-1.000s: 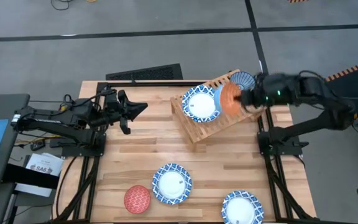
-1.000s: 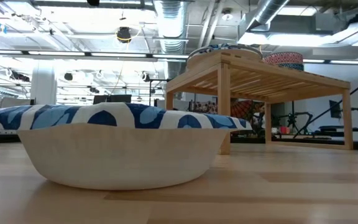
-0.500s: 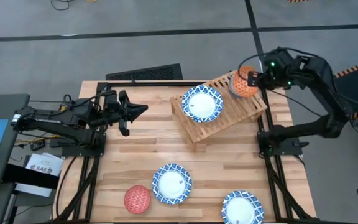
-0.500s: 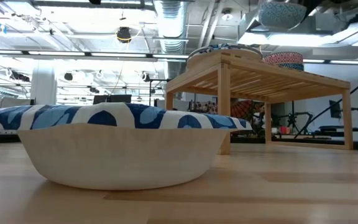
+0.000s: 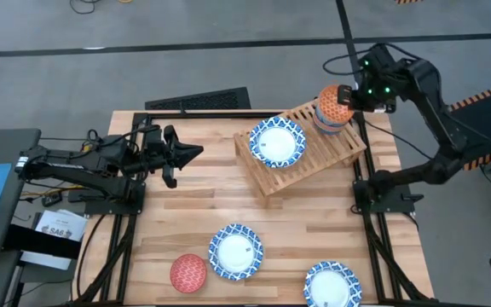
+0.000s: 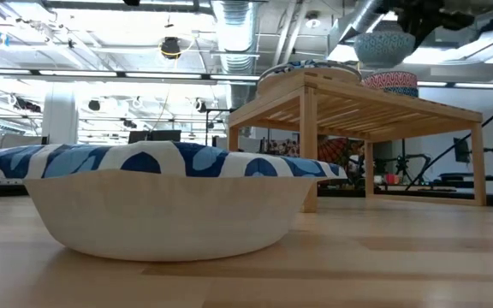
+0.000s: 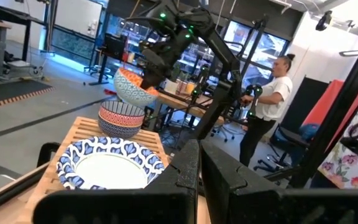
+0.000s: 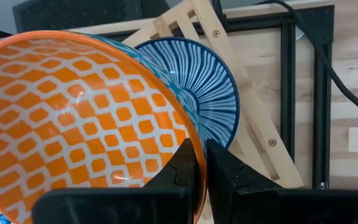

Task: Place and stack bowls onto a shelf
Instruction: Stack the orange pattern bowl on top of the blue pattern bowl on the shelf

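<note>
Hovering over the far right end of the shelf (image 5: 305,158), the right gripper (image 5: 345,96) has its fingers pinched on the rim of an orange checked bowl (image 5: 334,103). That bowl hangs tilted, just above a small striped bowl (image 7: 121,118) sitting on the slats; whether the two touch can't be told. In the right wrist view the orange bowl fills the foreground w/ the striped bowl's blue radial pattern (image 8: 197,87) behind it, near the rack's edge.

A wide blue-and-white bowl (image 5: 275,141) occupies the shelf's other half. On the tabletop (image 5: 314,222), well apart from the rack: a second wide bowl (image 5: 235,251), a third (image 5: 332,286) at the near right corner, and a red bowl (image 5: 188,273) beside the second. The left gripper (image 5: 186,151) waits with fingers together, empty, over the table's left side.

Likely step: lowering the orange bowl into the striped one to nest.

Risks – the grip is on one rim only, so the bowl could swing or slip if lowered fast. Released while tilted, it may land crooked and rock the stack. The stack sits close to the shelf's end – a sideways nudge could push both bowls off. Ceramic on ceramic, so a hard drop could chip.
</note>
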{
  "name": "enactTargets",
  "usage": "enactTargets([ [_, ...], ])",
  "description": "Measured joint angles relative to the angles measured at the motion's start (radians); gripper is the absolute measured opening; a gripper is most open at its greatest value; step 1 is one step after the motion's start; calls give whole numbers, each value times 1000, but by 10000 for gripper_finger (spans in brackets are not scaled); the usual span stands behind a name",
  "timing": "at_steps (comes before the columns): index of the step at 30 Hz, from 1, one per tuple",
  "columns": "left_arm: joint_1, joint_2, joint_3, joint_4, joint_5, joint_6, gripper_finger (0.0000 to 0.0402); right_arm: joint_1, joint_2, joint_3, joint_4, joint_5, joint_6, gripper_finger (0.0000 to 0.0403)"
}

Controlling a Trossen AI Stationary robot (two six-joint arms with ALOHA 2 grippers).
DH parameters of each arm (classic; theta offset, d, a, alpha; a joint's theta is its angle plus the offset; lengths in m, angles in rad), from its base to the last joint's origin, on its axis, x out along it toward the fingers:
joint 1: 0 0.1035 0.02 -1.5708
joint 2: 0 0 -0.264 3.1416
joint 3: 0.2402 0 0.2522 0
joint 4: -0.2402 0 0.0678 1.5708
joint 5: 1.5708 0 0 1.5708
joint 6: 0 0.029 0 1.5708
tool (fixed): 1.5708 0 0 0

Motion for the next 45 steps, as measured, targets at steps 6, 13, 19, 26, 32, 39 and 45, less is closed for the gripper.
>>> enactTargets([
  [6, 0, 0, 0, 0, 0, -7, 0, -97, 53, 0, 0, -79, -108, 39],
  [13, 0, 0, 0, 0, -42, -6, 0, -139, 41, 0, -1, -154, -159, 39],
  [19, 0, 3, -1, 0, -61, -7, 0, -140, 33, -10, 0, -109, -151, 39],
  [26, 0, 3, -1, 0, -61, -17, 0, -129, 33, -65, 0, -108, -120, 39],
  [32, 0, 3, -1, 0, -61, -17, 0, -139, 39, -95, 0, -104, -114, 39],
  [39, 0, 3, -1, 0, -61, -16, 0, -139, 41, -95, 0, -81, -98, 39],
  [45, 0, 3, -1, 0, -61, -16, 0, -140, 53, -95, 1, -77, -94, 40],
])
